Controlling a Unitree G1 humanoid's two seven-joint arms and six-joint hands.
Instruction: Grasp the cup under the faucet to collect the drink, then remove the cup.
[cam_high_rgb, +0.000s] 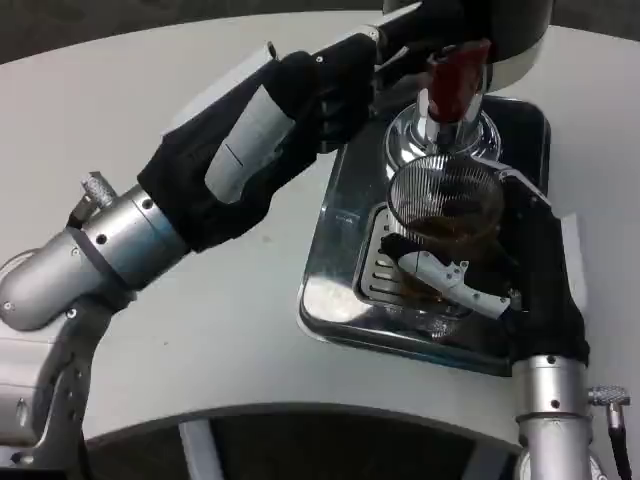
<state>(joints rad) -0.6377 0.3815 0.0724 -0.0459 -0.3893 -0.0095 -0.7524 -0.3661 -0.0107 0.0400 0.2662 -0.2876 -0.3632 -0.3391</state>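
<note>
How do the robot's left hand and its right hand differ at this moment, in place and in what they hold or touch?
The left hand reaches up to the red tap handle at the top of the dispenser, while the right hand sits lower, over the drip tray. The right hand grips the clear ribbed cup, which already holds brown drink; the left hand holds no cup, and its contact with the handle is unclear. Both come from silver forearms.
</note>
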